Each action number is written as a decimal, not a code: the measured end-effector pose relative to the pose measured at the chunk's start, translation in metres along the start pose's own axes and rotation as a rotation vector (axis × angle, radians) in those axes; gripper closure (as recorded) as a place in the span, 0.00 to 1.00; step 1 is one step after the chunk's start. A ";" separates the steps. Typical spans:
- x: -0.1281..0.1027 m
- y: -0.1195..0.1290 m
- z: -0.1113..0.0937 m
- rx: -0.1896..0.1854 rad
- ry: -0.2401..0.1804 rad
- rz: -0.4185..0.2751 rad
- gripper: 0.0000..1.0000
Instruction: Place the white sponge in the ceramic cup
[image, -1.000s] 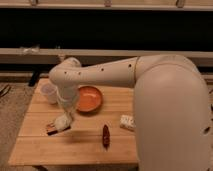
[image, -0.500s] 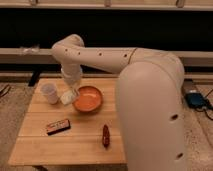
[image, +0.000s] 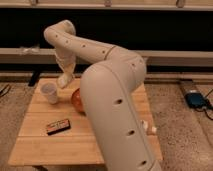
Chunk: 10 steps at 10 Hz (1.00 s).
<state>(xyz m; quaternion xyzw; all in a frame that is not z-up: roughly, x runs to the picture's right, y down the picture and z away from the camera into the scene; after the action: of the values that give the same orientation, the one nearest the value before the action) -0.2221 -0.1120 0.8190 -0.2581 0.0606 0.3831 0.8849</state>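
The ceramic cup (image: 49, 92) stands upright near the back left of the wooden table (image: 45, 147). My gripper (image: 64, 81) hangs just right of and slightly behind the cup, a little above its rim. It is shut on a pale lump, the white sponge (image: 63, 83), which shows only in part between the fingers. The sponge is beside the cup, not over its mouth.
The orange bowl (image: 77, 99) sits right of the cup, mostly hidden by my arm. A dark block with an orange label (image: 58, 126) lies at the front left. A white bottle-like object (image: 148, 128) peeks out at the right edge behind the arm.
The gripper has moved with the sponge from low over the dark block, up and back towards the far left corner, ending beside the cup. The arm now covers the table's right half.
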 end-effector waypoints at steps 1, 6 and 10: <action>-0.014 -0.002 0.001 0.012 -0.006 -0.023 1.00; -0.047 0.025 0.003 0.016 -0.025 -0.156 1.00; -0.042 0.065 0.006 -0.001 -0.035 -0.217 1.00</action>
<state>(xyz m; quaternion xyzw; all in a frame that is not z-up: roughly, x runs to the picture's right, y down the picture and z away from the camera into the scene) -0.2984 -0.0986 0.8104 -0.2568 0.0165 0.2894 0.9220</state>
